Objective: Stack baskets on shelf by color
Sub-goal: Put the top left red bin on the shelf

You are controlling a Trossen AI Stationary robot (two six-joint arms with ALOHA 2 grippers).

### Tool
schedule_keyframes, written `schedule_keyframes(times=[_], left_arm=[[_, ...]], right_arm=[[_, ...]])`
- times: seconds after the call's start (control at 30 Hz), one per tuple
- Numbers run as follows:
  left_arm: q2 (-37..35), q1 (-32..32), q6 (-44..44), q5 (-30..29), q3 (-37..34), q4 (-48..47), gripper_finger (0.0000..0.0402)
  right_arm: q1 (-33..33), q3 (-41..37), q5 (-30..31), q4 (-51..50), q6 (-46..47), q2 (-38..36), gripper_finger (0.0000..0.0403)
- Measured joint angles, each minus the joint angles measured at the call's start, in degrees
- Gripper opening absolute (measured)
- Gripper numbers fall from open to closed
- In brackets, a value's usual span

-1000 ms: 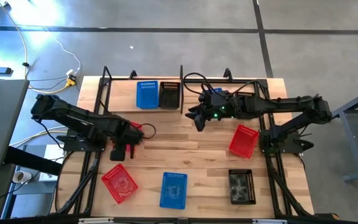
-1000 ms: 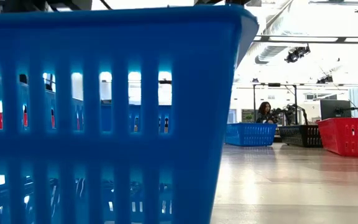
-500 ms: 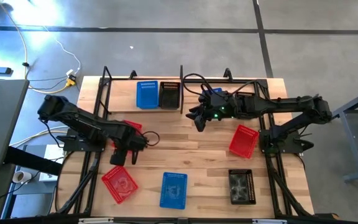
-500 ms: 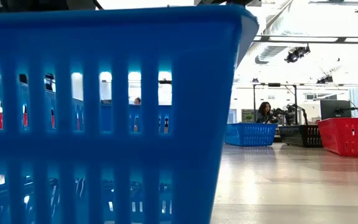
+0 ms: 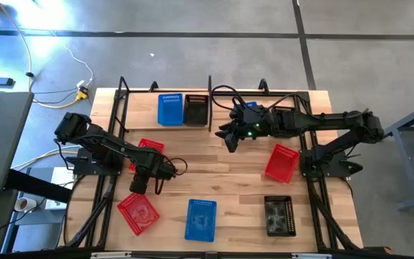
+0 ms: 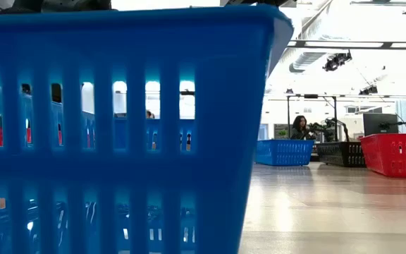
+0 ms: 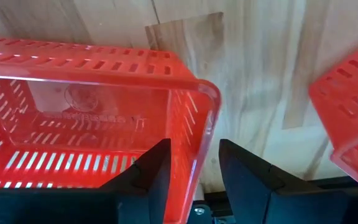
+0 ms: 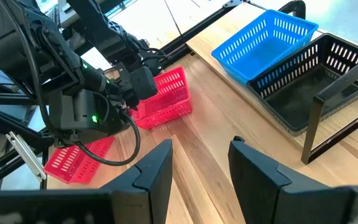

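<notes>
My left gripper [image 5: 136,188] points down, open, over the far end of a red basket [image 5: 139,213] that lies near the table's near left corner. In the left wrist view its fingers [image 7: 194,148] stand on either side of that basket's end wall [image 7: 199,124], one inside and one outside, and no touch shows. A second red basket [image 5: 149,148] lies just behind the arm. On the shelf [image 5: 139,108] a blue basket [image 5: 169,109] and a black basket [image 5: 196,109] stand side by side. My right gripper [image 5: 228,142] hangs open above mid-table.
A blue basket [image 5: 200,219] and a black basket [image 5: 279,214] lie by the near edge, and a tilted red basket [image 5: 282,162] lies at the right. The shelf's upright divider [image 5: 209,101] stands beside the black basket. A person [image 6: 302,127] sits far behind the table.
My left gripper has gone down and toward the table's near edge, coming over the near-left red basket. This has uncovered the second red basket behind it. No basket has moved.
</notes>
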Motion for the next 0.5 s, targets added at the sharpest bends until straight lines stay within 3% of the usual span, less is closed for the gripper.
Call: schedule_keyframes(times=[0.1,0.27,0.5], left_arm=[[0.5,0.0,-0.6,0.0,0.0,0.3,0.0097],[0.4,0.0,-0.9,0.0,0.0,0.3,0.0018],[-0.9,0.0,-4.4,-0.1,0.0,0.1,0.0011]], right_arm=[[0.0,0.0,0.0,-0.3,0.0,0.0,0.0142],[0.0,0.0,0.0,-0.3,0.0,0.0,0.0142],[0.0,0.0,0.0,-0.3,0.0,0.0,0.0142]])
